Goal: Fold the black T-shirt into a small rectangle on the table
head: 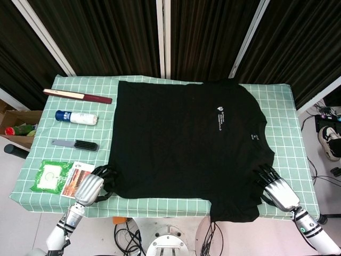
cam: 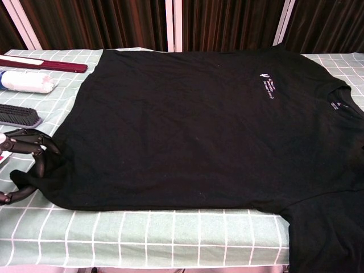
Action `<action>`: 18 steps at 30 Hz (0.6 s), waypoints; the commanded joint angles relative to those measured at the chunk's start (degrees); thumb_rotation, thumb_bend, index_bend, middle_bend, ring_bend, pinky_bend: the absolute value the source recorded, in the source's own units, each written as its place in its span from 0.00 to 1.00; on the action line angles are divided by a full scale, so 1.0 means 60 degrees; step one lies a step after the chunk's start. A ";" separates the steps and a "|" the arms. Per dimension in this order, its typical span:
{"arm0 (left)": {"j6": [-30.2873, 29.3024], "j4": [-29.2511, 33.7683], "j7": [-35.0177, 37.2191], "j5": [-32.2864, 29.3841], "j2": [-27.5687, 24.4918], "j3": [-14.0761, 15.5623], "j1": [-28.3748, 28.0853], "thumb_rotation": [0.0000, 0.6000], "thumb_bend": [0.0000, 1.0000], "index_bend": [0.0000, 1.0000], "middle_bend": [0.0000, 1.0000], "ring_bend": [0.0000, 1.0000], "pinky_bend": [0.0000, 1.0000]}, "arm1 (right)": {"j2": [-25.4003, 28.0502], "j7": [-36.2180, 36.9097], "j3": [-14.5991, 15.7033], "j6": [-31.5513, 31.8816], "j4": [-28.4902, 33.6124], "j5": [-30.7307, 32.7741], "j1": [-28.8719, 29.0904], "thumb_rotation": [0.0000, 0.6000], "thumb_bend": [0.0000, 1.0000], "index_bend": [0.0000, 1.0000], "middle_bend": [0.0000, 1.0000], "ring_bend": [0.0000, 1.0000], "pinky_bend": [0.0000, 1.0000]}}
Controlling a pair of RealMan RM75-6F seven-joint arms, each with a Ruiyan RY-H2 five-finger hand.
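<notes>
The black T-shirt (head: 186,144) lies flat on the green checked table (head: 287,128), its small white logo facing up and one sleeve (head: 234,209) hanging over the front edge. My left hand (head: 90,188) is at the shirt's near-left hem corner. In the chest view its dark fingers (cam: 35,149) curl around a bunched bit of that corner. My right hand (head: 277,189) sits at the near-right edge, fingers spread and touching the fabric by the sleeve. The chest view does not show it.
Left of the shirt lie a long maroon case (head: 77,96), a white bottle with a blue cap (head: 77,118), a dark brush (head: 74,144), a green packet (head: 50,176) and a small printed card (head: 78,178). A cardboard box (head: 16,128) stands off the table's left side.
</notes>
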State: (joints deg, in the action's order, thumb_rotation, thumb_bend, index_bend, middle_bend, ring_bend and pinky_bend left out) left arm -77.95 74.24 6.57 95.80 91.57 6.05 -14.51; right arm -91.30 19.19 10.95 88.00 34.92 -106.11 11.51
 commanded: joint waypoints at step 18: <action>-0.1109 0.0912 0.1599 0.0059 -0.0809 -0.0170 0.0353 1.00 0.47 0.63 0.30 0.16 0.21 | 0.0883 0.0305 -0.0408 0.2580 0.1128 0.0217 -0.0554 1.00 0.65 0.71 0.23 0.03 0.03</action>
State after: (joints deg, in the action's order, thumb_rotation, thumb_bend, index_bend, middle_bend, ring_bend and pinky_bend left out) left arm -83.57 78.40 15.45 95.85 87.85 5.10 -12.82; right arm -88.07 20.83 9.48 100.90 38.93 -105.25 8.85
